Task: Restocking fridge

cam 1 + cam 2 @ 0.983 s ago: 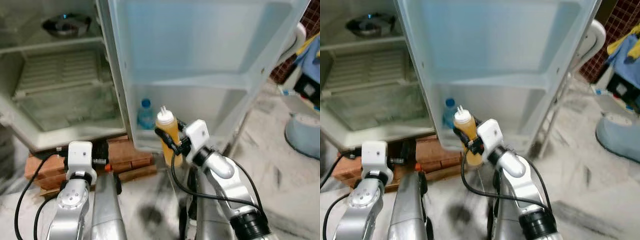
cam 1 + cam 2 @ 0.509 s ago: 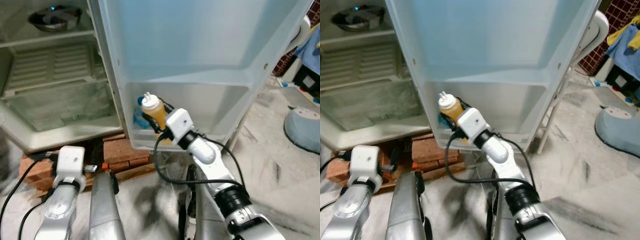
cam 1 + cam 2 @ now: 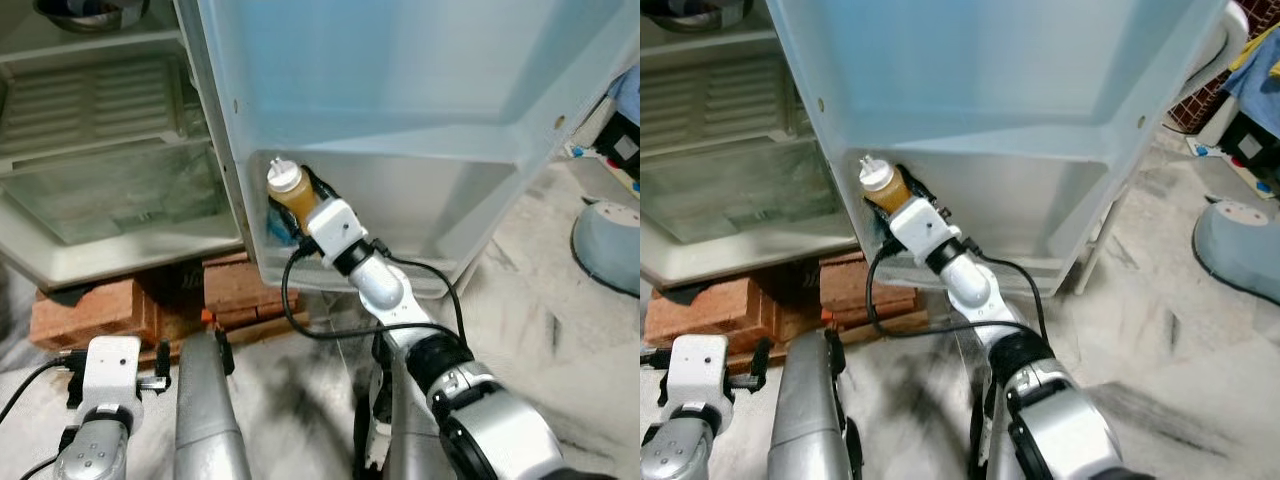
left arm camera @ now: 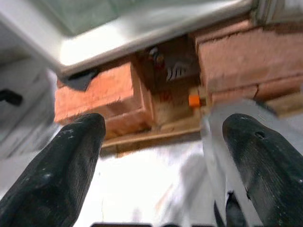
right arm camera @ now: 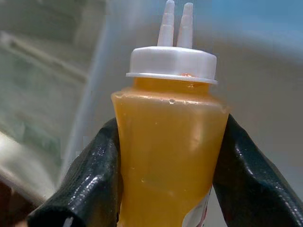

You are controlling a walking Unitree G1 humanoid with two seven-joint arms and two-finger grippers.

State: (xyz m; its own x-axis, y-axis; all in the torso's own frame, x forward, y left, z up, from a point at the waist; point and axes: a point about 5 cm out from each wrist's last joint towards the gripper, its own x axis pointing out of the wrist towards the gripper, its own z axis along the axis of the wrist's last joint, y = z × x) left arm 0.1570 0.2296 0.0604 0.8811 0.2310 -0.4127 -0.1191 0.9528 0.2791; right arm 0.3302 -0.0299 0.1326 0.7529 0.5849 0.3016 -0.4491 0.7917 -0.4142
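A yellow sauce bottle with a white twin-nozzle cap is upright at the left end of the lower shelf of the open fridge door. My right gripper is shut on the bottle's body, one black finger on each side. A blue-capped water bottle stands just behind it in the same shelf, mostly hidden. Low at the bottom left, my left gripper is open with nothing between its fingers, facing the bricks under the fridge.
The fridge interior has a glass shelf and a steel bowl on the upper shelf. Red bricks prop the fridge. A grey basin lies on the floor at right, near a white chair.
My right arm has stretched forward and left, carrying the sauce bottle up to the door shelf's left end. The left arm has dropped lower. The camera has moved closer to the fridge.
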